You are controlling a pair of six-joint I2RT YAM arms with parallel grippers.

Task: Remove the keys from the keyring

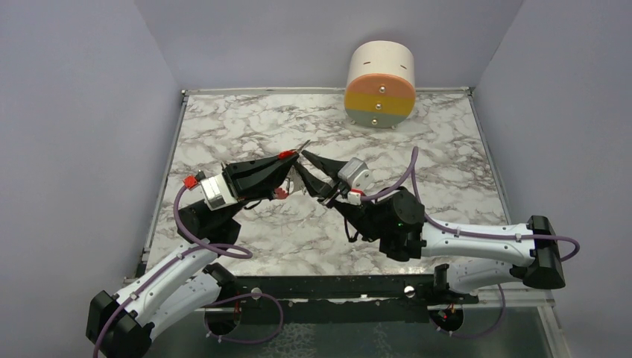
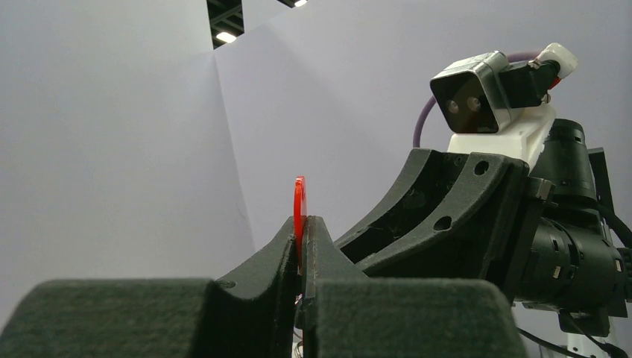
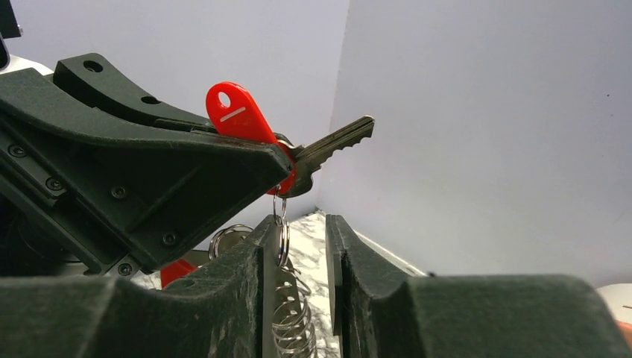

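Note:
My left gripper [image 1: 287,160] is shut on a flat red tab [image 3: 238,115], which shows edge-on between its fingers in the left wrist view [image 2: 299,201]. A key [image 3: 335,142] with a toothed metal blade and a red head sticks out past those fingertips; it also shows in the top view [image 1: 304,144]. A thin ring [image 3: 279,205] hangs from it, and the silver chain [image 3: 287,313] runs down between the fingers of my right gripper [image 3: 294,224]. Those jaws stand apart, and the chain lies against the left finger. Another red piece [image 1: 281,192] hangs lower. No dark-headed key shows.
Both grippers meet above the middle of the marble table [image 1: 447,164]. A cylindrical container [image 1: 380,83] with orange, yellow and green bands lies on its side at the back. Grey walls close off the left, right and back.

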